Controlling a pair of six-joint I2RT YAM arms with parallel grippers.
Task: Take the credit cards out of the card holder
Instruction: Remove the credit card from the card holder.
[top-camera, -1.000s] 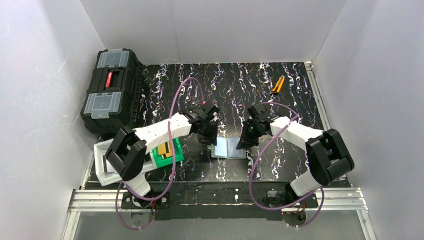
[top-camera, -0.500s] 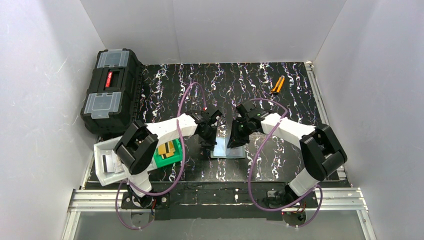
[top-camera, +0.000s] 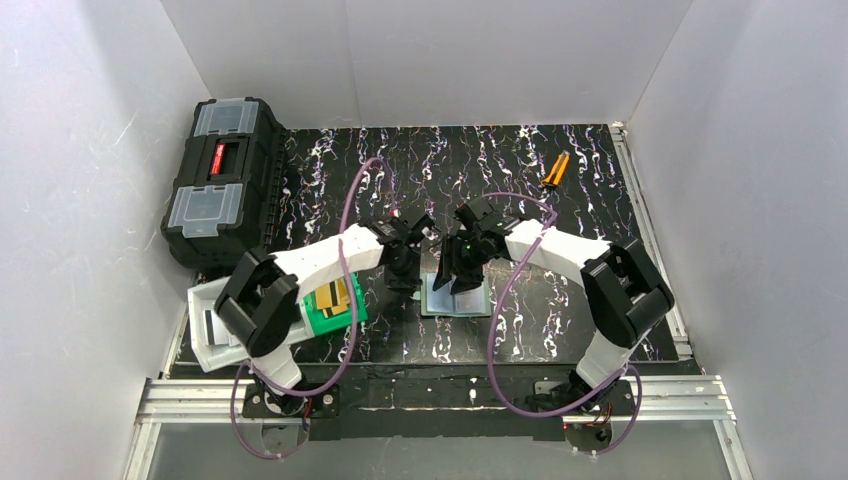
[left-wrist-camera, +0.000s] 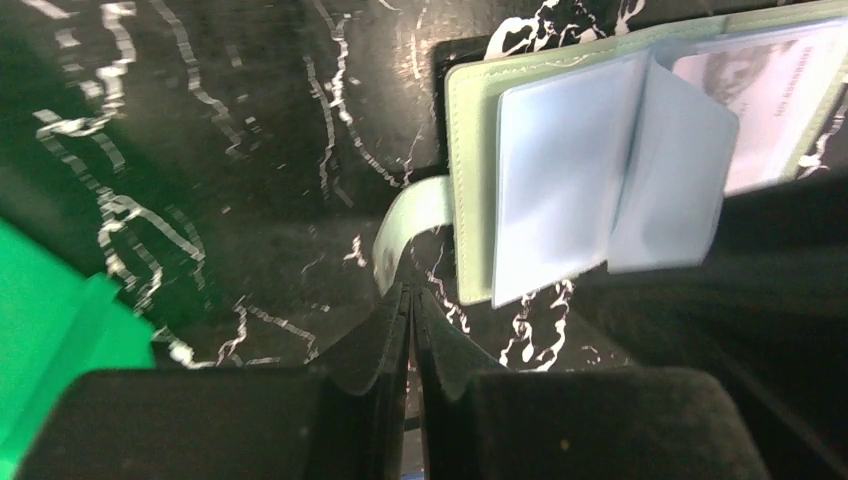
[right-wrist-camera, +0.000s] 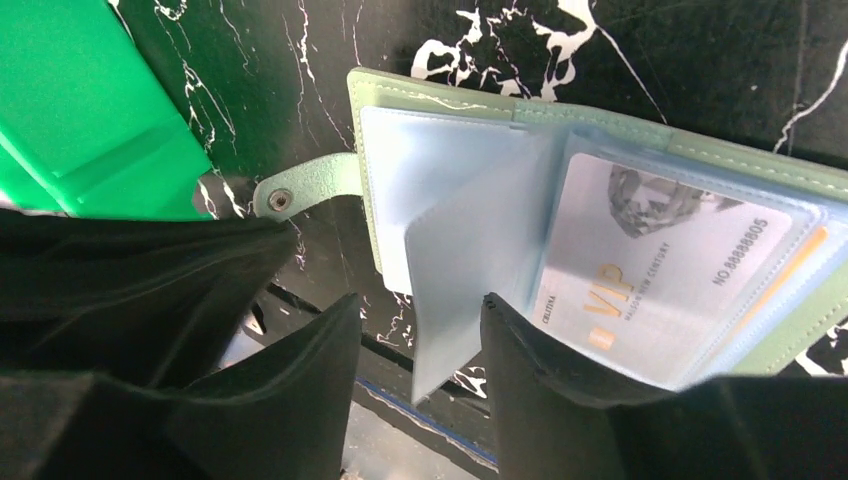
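Black toolbox (top-camera: 222, 180) far left, orange-handled tool (top-camera: 555, 170) far right, green bin (top-camera: 330, 323) beside white bin (top-camera: 203, 345).

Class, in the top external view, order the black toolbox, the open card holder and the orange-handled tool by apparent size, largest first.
1. black toolbox
2. card holder, though partly covered
3. orange-handled tool

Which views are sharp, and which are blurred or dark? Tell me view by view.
Left wrist: the card holder looks soft, and the lower right corner is all dark. Right wrist: the print on the credit card reads sharp, but the left hand is a dark blur. Top external: evenly lit, card holder tiny.
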